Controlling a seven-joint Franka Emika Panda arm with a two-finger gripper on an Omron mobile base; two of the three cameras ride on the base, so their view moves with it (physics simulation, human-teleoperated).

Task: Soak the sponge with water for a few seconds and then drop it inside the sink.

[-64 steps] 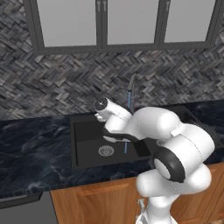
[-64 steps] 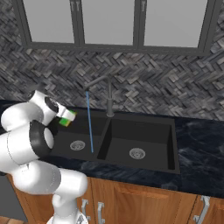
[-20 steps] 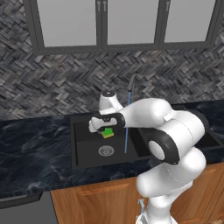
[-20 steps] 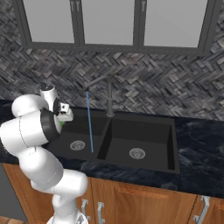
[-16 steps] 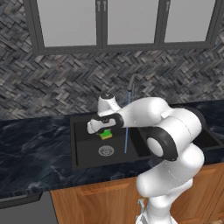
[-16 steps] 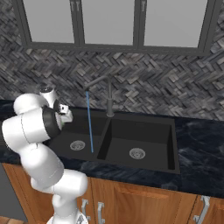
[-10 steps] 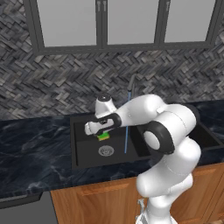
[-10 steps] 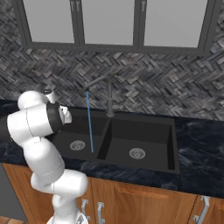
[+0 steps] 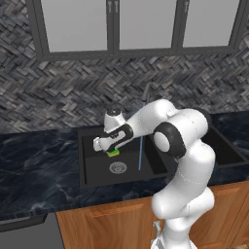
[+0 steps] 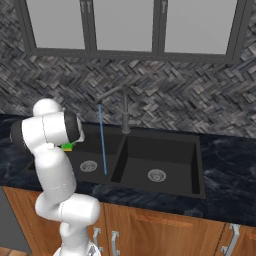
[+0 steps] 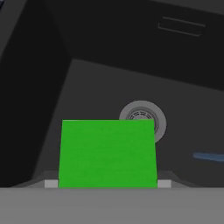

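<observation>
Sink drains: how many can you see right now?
2. One drain sits in the left basin of the sink, beside the water and below the sponge that the claw holds. The other drain is in the right basin.

The white arm reaches forward and left — its end effector (image 9: 110, 150) angled down, clamped shut on the sponge (image 9: 114, 152).

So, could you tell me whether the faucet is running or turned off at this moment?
Running: a thin blue stream of water falls from the faucet spout into the sink's left basin.
</observation>
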